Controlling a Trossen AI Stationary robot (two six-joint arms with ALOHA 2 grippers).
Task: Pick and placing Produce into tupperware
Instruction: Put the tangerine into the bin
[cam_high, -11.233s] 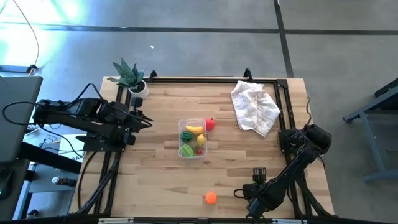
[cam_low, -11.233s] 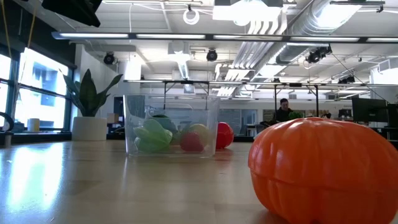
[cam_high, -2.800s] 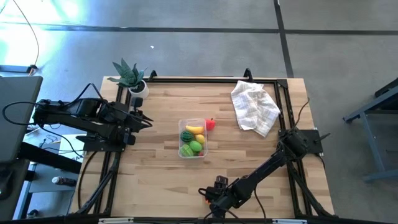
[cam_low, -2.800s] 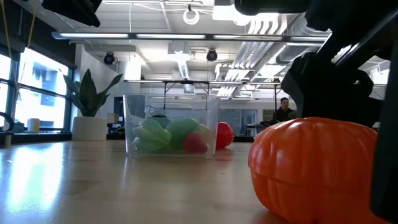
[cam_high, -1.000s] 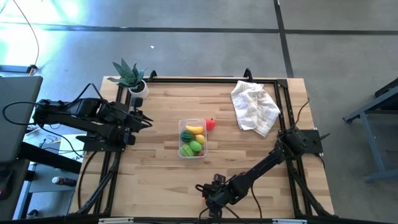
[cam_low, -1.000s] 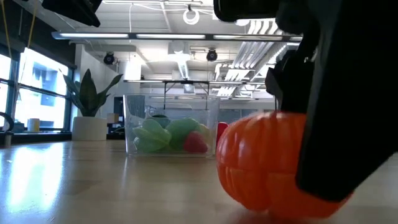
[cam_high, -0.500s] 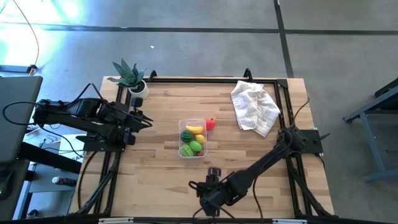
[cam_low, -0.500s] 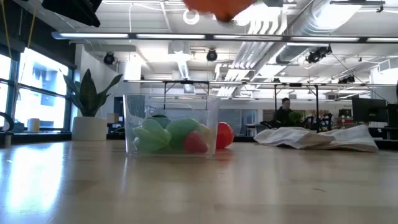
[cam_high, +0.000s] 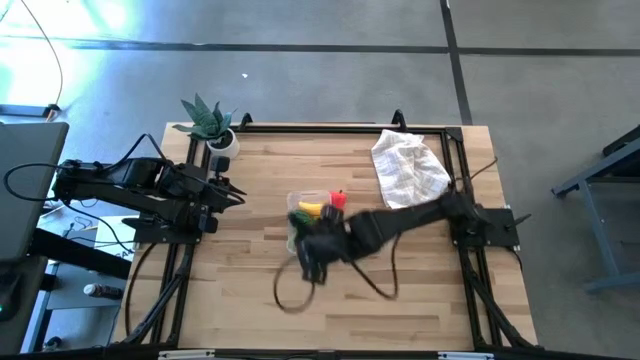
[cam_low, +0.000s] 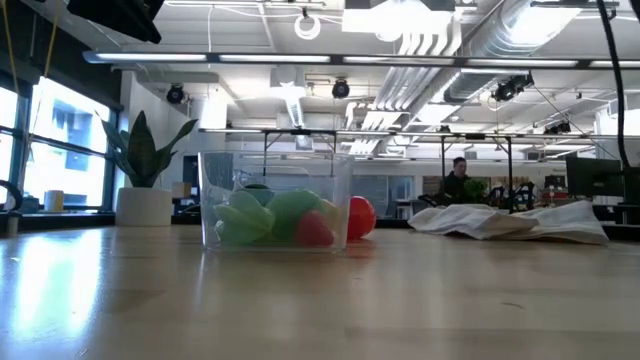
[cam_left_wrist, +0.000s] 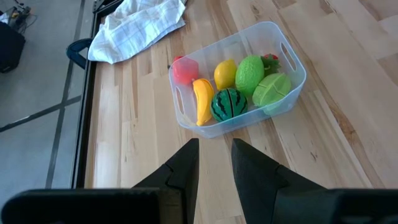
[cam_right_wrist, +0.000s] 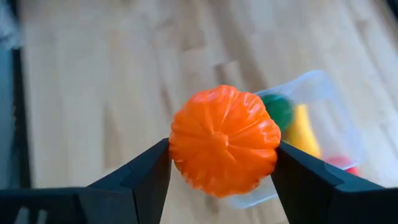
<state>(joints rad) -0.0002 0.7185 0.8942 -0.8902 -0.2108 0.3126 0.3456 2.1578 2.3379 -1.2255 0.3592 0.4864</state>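
A wooden table (cam_high: 420, 290) is seen from above, with a black frame along its edges. The right arm (cam_high: 400, 222) is stretched from the table's right side toward the centre, and the left arm (cam_high: 140, 195) is parked at the left edge. A crumpled white cloth (cam_high: 408, 172) lies near the far right corner, and a potted plant (cam_high: 208, 122) stands at the far left corner. A clear plastic tub (cam_left_wrist: 239, 81) sits near the middle of the table. In it are held a banana (cam_left_wrist: 202, 99), a watermelon (cam_left_wrist: 227, 104), a lemon (cam_left_wrist: 225, 73), two light green pieces (cam_left_wrist: 260, 81) and a red piece (cam_left_wrist: 184, 70). Another red piece (cam_low: 360, 216) lies on the table just beside the tub. The right gripper (cam_right_wrist: 222, 163) is raised above the tub, and an orange (cam_right_wrist: 224, 140) is clamped between its two fingers. The left gripper (cam_left_wrist: 214, 165) is partly open and nothing is held in it.
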